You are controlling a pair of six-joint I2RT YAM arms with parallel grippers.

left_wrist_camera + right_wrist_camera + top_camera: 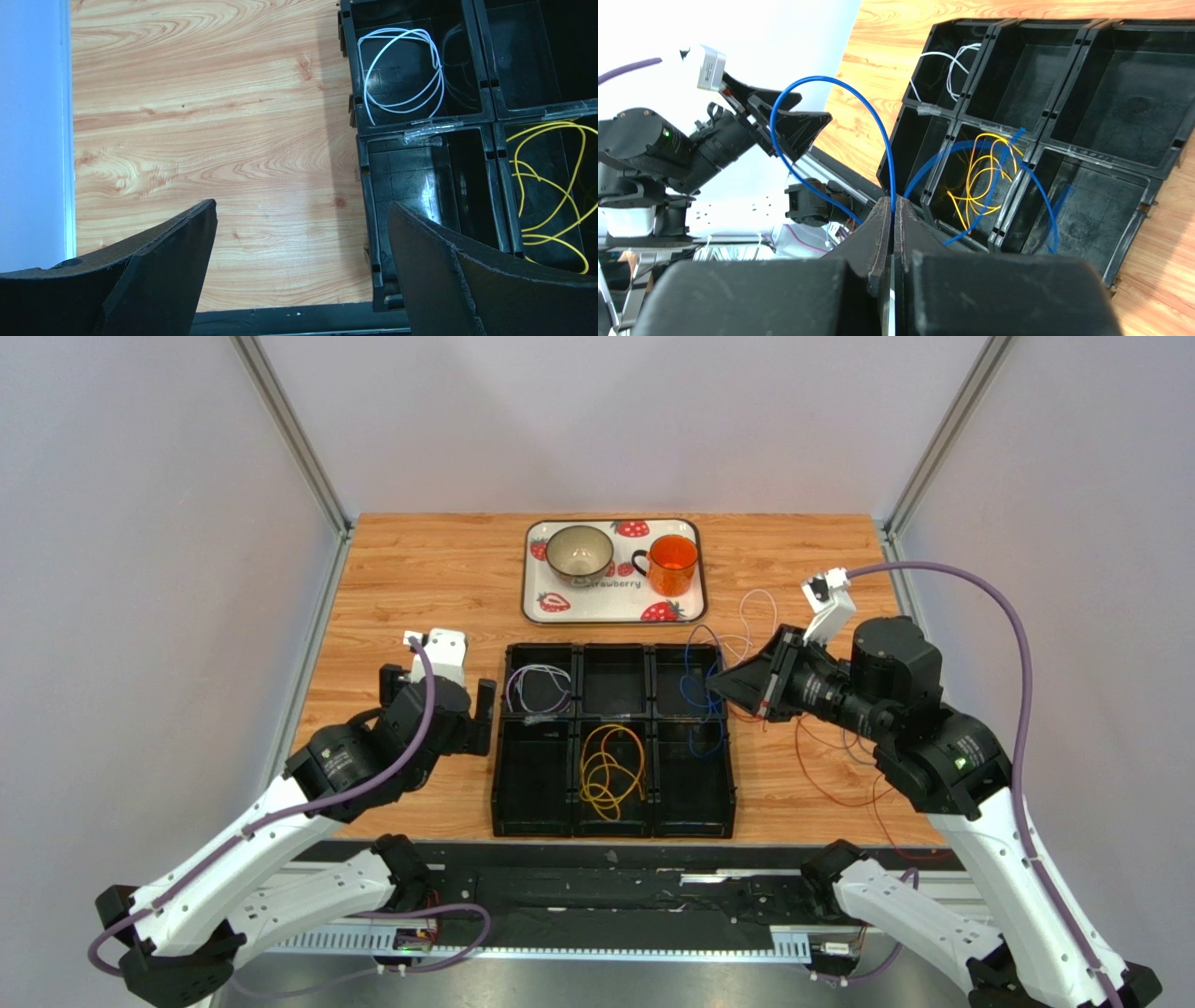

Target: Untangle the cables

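A black six-compartment tray (pixel 613 826) holds a white cable (pixel 537 689) in its far-left cell and a yellow cable (pixel 613 767) in its near-middle cell. My right gripper (pixel 723 686) is shut on a blue cable (pixel 690 686) and holds it above the tray's far-right cell. In the right wrist view the blue cable (pixel 829 87) arcs up from the closed gripper (pixel 892 206) and loops over the yellow cable (pixel 980 175). A red cable (pixel 818 787) lies on the table under the right arm. My left gripper (pixel 481 717) is open and empty at the tray's left edge (pixel 363 189).
A strawberry-print serving tray (pixel 613 595) at the back carries a bowl (pixel 578 550) and an orange cup (pixel 673 563). A thin pale wire loop (pixel 758 605) lies near the right arm. Bare wood shows left of the black tray (pixel 210 140).
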